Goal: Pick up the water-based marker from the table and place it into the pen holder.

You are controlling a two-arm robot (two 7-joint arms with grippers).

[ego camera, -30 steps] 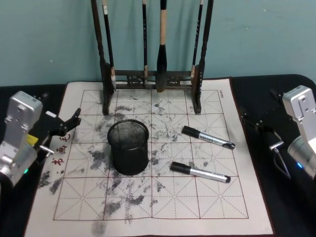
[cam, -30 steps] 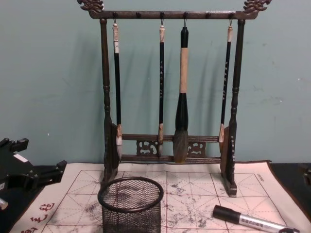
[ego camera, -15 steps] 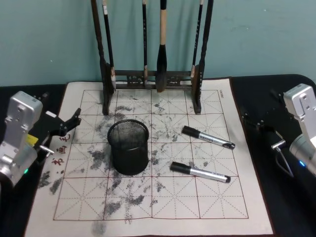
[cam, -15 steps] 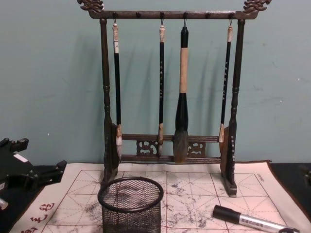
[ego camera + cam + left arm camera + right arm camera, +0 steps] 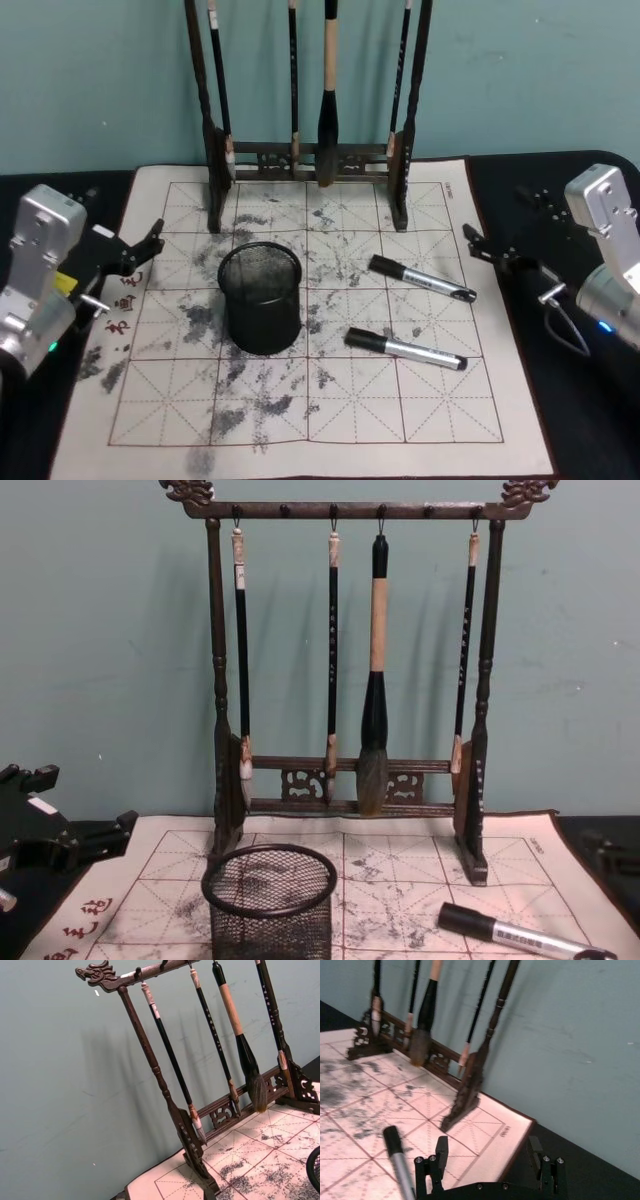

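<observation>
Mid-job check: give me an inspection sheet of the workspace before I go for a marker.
Surface: mat lies flat, red grid, grey ink stains.
Job's things: far marker and near marker lie capped on the mat, right of the holder; the holder is upright, looks empty, and touches neither.
Clutter: rack at the mat's back edge, four brushes hanging.
Claws: left claw open, empty, at the mat's left edge; right claw open, empty, at the right edge near the far marker.
Cables: thin cable looped beside the right arm, off the mat.
Surroundings: teal wall behind.
</observation>
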